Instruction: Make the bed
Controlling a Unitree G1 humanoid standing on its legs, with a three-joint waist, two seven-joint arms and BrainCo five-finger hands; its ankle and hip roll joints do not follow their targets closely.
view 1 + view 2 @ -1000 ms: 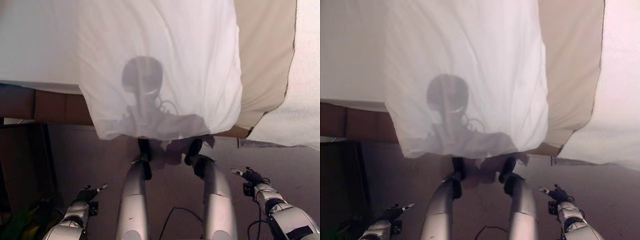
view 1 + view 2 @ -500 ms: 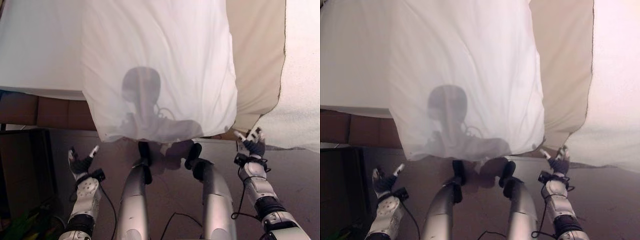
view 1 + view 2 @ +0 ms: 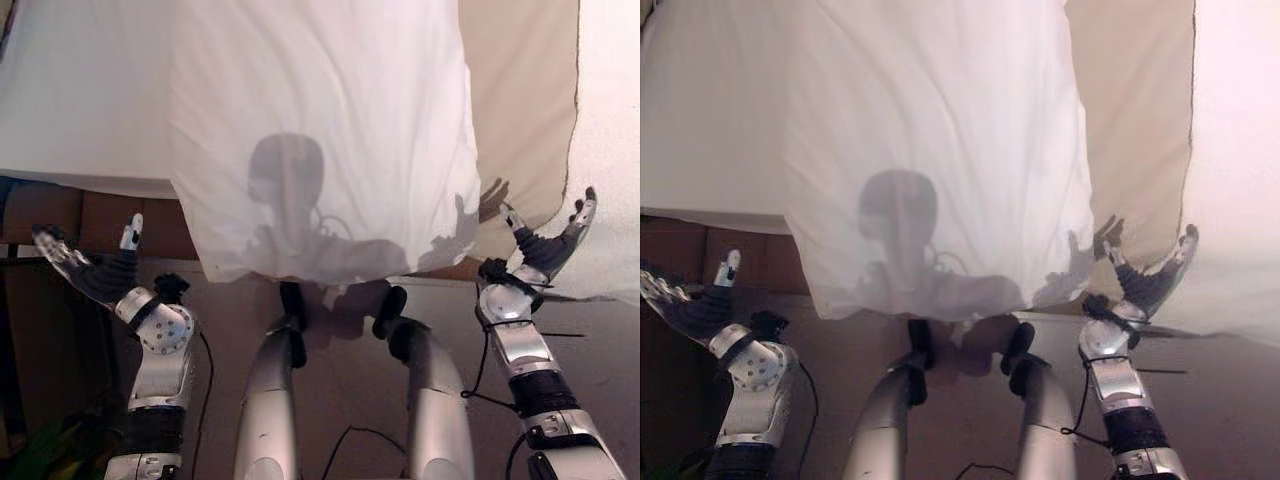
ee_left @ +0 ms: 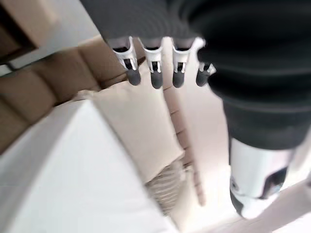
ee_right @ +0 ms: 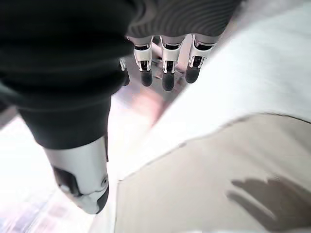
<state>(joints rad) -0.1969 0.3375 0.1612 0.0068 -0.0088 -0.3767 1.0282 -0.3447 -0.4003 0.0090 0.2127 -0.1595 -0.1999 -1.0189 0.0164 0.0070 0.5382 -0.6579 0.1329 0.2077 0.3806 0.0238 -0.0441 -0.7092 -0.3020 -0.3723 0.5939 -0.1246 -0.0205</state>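
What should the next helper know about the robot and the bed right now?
Left hand: open, raised beside the bed's edge, touching nothing.
Right hand: open, raised by the beige sheet, holding nothing.
The white cover hangs over the near edge of the bed; a textured white blanket lies at far right.
Done: nothing visible yet.
Left: grasp the bedding and spread it flat.

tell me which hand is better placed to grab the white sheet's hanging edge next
Probably the right. The right hand is open beside the white sheet's lower corner; the left hand, also open, sits farther out, over the brown bed frame.
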